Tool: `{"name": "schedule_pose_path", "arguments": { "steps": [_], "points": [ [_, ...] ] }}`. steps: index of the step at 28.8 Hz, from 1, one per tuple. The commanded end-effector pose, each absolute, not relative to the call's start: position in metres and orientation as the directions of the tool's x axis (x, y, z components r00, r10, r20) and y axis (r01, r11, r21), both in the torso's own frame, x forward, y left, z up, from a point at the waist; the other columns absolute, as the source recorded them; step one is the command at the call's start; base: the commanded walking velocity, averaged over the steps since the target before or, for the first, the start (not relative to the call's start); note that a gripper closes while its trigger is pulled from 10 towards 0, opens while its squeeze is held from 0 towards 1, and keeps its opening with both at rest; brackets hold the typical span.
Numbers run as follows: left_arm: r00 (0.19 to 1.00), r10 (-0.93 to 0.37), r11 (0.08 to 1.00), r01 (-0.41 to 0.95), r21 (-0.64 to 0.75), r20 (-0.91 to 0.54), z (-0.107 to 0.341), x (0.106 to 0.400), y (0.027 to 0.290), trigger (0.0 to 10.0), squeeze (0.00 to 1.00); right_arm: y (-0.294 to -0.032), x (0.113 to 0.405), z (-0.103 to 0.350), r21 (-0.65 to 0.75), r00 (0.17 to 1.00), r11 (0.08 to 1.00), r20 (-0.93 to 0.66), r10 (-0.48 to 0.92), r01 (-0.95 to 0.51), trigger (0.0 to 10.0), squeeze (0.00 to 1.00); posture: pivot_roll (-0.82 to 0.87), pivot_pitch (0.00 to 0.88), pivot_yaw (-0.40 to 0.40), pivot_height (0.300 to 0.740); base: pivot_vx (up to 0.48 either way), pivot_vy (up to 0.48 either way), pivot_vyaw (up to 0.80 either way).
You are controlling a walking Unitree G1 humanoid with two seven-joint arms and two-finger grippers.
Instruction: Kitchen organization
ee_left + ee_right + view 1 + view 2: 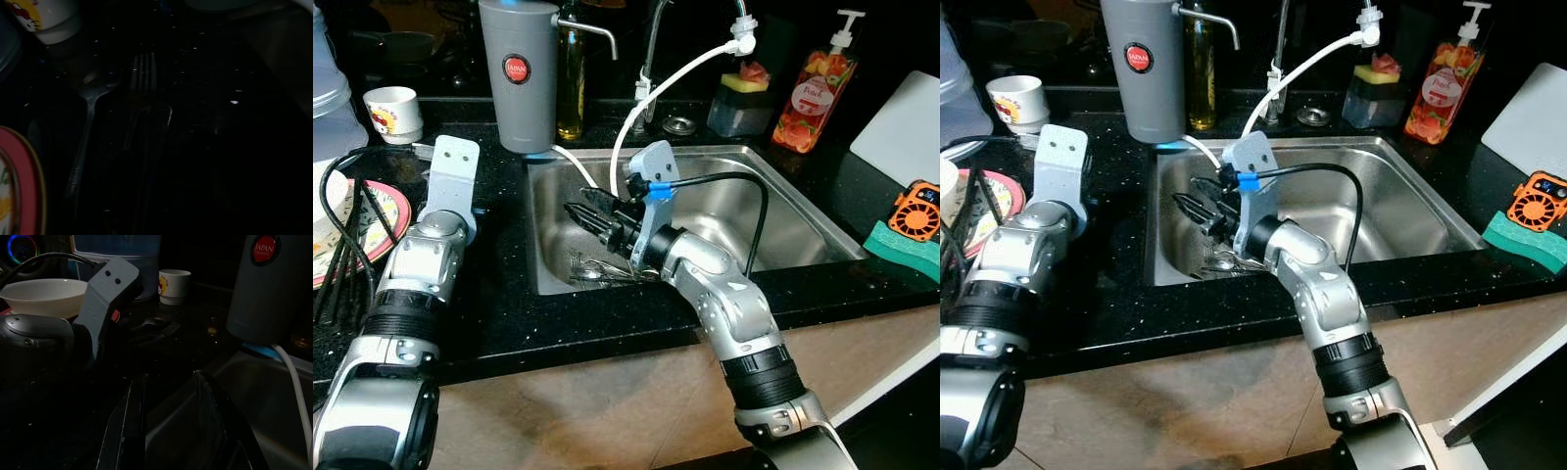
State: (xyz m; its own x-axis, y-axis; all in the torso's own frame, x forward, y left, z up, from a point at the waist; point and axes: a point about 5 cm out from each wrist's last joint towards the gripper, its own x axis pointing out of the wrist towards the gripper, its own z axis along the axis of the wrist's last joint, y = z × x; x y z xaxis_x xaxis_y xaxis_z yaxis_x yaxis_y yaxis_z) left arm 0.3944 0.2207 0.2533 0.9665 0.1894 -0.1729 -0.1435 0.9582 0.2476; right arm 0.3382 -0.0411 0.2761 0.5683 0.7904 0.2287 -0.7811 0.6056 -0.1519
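Black speckled worktop around steel sink. Right tool above sink's left side, fingers spread, empty; cutlery on basin floor beneath. Left tool over worktop near fork and spoon, finger state unclear. Grey dispenser, cup behind.

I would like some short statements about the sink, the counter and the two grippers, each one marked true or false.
1. The right gripper is inside the sink. True.
2. Cutlery lies on the sink bottom. True.
3. The soap bottle stands left of the sink. False: it stands behind the sink's right corner.
4. The right gripper's fingers are apart with nothing between them. True.
5. A fork lies in the pink-rimmed plate. False: it lies on the black counter beside it.
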Motion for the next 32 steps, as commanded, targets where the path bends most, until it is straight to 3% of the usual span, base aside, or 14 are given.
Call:
{"name": "schedule_pose_path", "arguments": {
  "steps": [1, 2, 7, 8, 10, 11, 15, 16, 17, 24, 25, 26, 27, 32],
  "points": [
    [0.947, 0.186, 0.959, -0.117, 0.259, -0.261, 0.239, 0.395, 0.222, 0.8, 0.00, -0.044, 0.337, 0.277, -0.151, 0.566, 0.601, 0.218, 0.795, -0.785, 10.0, 0.00, -0.02, 0.086, -0.044, 0.740, 0.000, 0.000, 0.00],
    [0.947, 0.174, 0.961, -0.105, 0.254, -0.269, 0.238, 0.395, 0.221, 0.0, 0.00, -0.044, 0.337, 0.277, -0.152, 0.567, 0.601, 0.215, 0.795, -0.785, 10.0, 0.00, -0.02, 0.086, -0.044, 0.740, 0.000, 0.000, 0.00],
    [0.943, 0.153, 0.972, -0.090, 0.217, -0.296, 0.238, 0.395, 0.218, 0.0, 0.00, -0.046, 0.336, 0.279, -0.182, 0.568, 0.601, 0.206, 0.797, -0.778, 10.0, 0.00, -0.02, 0.086, -0.044, 0.740, 0.000, 0.000, 0.00],
    [0.940, 0.167, 0.972, -0.106, 0.210, -0.297, 0.239, 0.395, 0.219, 2.2, 0.00, -0.047, 0.337, 0.279, -0.187, 0.567, 0.601, 0.205, 0.797, -0.777, 10.0, 0.00, -0.02, 0.087, -0.045, 0.740, 0.000, 0.000, 0.00],
    [0.938, 0.185, 0.970, -0.126, 0.209, -0.294, 0.240, 0.396, 0.221, 2.2, 0.00, -0.048, 0.338, 0.280, -0.189, 0.568, 0.601, 0.205, 0.797, -0.776, 10.0, 0.00, -0.02, 0.087, -0.045, 0.740, 0.000, 0.000, 0.00],
    [0.935, 0.228, 0.964, -0.177, 0.200, -0.271, 0.244, 0.397, 0.226, 10.0, 0.00, -0.049, 0.339, 0.282, -0.193, 0.569, 0.603, 0.203, 0.797, -0.774, 10.0, 0.00, -0.02, 0.089, -0.047, 0.740, 0.000, 0.000, 0.00],
    [0.941, 0.269, 0.955, -0.232, 0.187, -0.204, 0.254, 0.398, 0.232, 10.0, 0.00, -0.051, 0.341, 0.284, -0.199, 0.572, 0.606, 0.203, 0.795, -0.770, 10.0, 0.00, -0.02, 0.091, -0.050, 0.740, 0.000, 0.000, 0.00],
    [0.944, 0.285, 0.952, -0.258, 0.165, -0.167, 0.262, 0.399, 0.235, 10.0, 0.37, -0.052, 0.342, 0.287, -0.201, 0.575, 0.609, 0.205, 0.792, -0.767, 10.0, 0.00, -0.02, 0.094, -0.052, 0.740, 0.000, 0.000, 0.00],
    [0.944, 0.290, 0.952, -0.268, 0.148, -0.157, 0.265, 0.399, 0.237, 10.0, 1.00, -0.053, 0.343, 0.288, -0.204, 0.576, 0.611, 0.208, 0.791, -0.765, 10.0, 0.00, -0.02, 0.095, -0.052, 0.740, 0.000, 0.000, 0.00],
    [0.937, 0.326, 0.940, -0.306, 0.148, -0.130, 0.276, 0.401, 0.241, 10.0, 1.00, -0.053, 0.345, 0.292, -0.217, 0.569, 0.606, 0.210, 0.795, -0.766, 10.0, 0.00, -0.02, 0.101, -0.054, 0.740, 0.000, 0.000, 0.00],
    [0.938, 0.324, 0.940, -0.305, 0.155, -0.122, 0.277, 0.402, 0.241, 10.0, 0.30, -0.054, 0.345, 0.292, -0.218, 0.568, 0.604, 0.209, 0.796, -0.766, 10.0, 0.00, -0.02, 0.103, -0.054, 0.740, 0.000, 0.000, 0.00],
    [0.939, 0.323, 0.939, -0.303, 0.160, -0.117, 0.278, 0.403, 0.240, 10.0, 0.30, -0.054, 0.345, 0.293, -0.219, 0.568, 0.604, 0.208, 0.796, -0.766, 10.0, 0.00, -0.02, 0.104, -0.054, 0.740, 0.000, 0.000, 0.00],
    [0.939, 0.324, 0.939, -0.304, 0.162, -0.115, 0.279, 0.404, 0.240, 10.0, 0.00, -0.054, 0.345, 0.293, -0.221, 0.567, 0.602, 0.206, 0.798, -0.767, 10.0, 0.00, -0.02, 0.105, -0.053, 0.740, 0.000, 0.000, 0.00],
    [0.925, 0.350, 0.932, -0.329, 0.152, -0.144, 0.277, 0.404, 0.244, 10.0, 0.00, -0.054, 0.346, 0.292, -0.229, 0.564, 0.597, 0.198, 0.802, -0.768, 10.0, 0.00, -0.02, 0.109, -0.050, 0.740, 0.000, 0.000, 0.00]
  ]
}}
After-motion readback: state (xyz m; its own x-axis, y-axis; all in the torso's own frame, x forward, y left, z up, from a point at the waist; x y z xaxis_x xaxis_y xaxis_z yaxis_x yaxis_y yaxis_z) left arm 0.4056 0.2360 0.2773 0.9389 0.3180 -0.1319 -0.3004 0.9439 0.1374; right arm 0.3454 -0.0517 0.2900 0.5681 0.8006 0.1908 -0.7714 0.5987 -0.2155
